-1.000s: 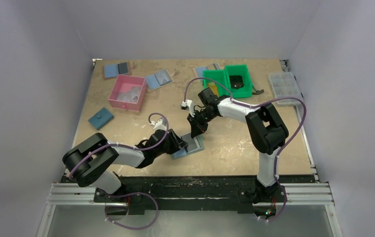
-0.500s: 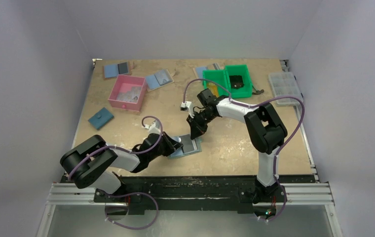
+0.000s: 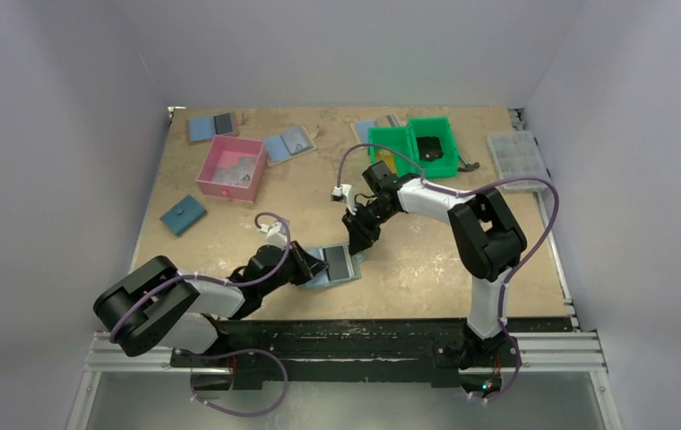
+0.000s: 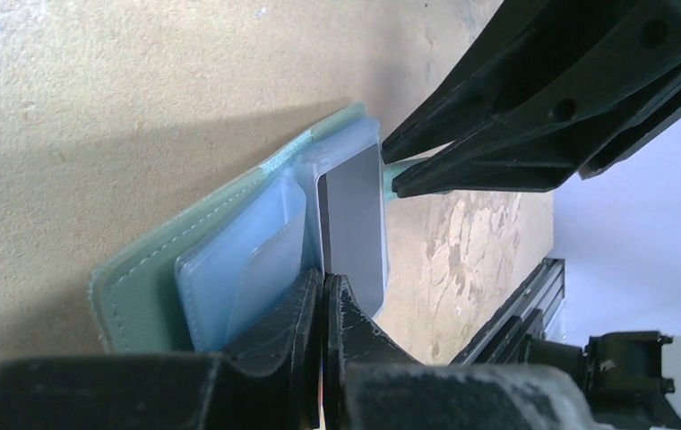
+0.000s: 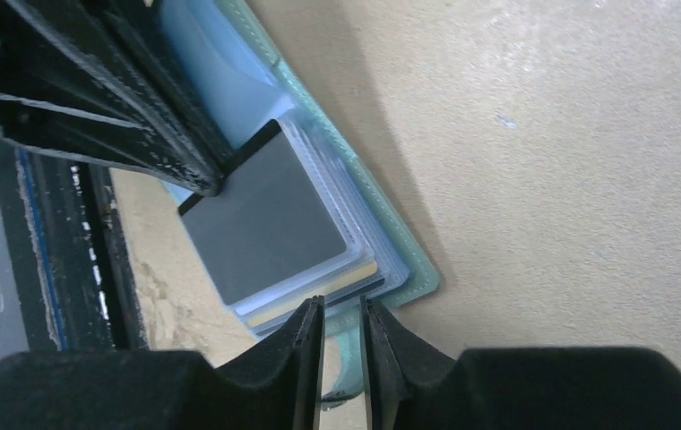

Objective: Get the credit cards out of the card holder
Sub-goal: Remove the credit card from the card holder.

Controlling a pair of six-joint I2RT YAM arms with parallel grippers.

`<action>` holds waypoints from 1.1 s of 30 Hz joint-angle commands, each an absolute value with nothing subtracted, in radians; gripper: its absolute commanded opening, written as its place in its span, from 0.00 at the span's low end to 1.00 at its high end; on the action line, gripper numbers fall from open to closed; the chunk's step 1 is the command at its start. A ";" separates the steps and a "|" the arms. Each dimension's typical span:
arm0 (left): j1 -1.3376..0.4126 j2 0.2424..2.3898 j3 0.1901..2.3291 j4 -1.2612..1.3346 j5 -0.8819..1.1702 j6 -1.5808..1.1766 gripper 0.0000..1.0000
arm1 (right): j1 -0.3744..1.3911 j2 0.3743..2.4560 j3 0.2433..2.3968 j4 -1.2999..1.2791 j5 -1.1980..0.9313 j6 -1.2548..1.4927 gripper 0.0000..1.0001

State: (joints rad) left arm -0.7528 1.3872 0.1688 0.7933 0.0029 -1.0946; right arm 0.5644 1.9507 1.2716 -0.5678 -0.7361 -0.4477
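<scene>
Left claw (image 4: pixel 323 296) clamped on card holder (image 4: pixel 140 278) at its grey leaf | right claw (image 5: pixel 340 333) slightly apart, straddling the cover edge | we spot credit cards (image 5: pixel 319 294) just beyond its tips, lying crosswise, so we judge the right arm nearer

Left wrist view: left gripper (image 4: pixel 323 285) blurred and cut off by the bottom edge, hiding the holder's (image 4: pixel 131 287) near edge. Right wrist view: yellow card (image 5: pixel 337 282) shows only a sliver. Whether the right gripper (image 5: pixel 341 309) pinches the holder's rim is unclear. Top view: contents of the green bin (image 3: pixel 389 141) are too small to tell.
</scene>
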 commanded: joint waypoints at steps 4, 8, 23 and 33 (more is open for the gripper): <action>-0.749 1.339 0.150 0.878 0.054 -0.915 0.00 | 0.545 1.833 1.261 -0.586 -0.898 -0.522 0.35; -0.749 1.344 0.160 0.878 0.079 -0.852 0.00 | 0.539 1.841 1.267 -0.611 -0.924 -0.543 0.45; -0.746 1.476 0.178 0.941 0.066 -0.907 0.00 | 0.559 1.939 1.258 -0.556 -0.845 -0.427 0.33; -0.729 1.547 0.175 0.986 0.076 -0.981 0.01 | 0.568 1.979 1.261 -0.556 -0.823 -0.404 0.32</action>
State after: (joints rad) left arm -0.7376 1.5253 0.1612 0.9516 0.0673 -0.9653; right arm 0.5579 1.9610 1.2552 -0.5678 -0.8288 -0.4191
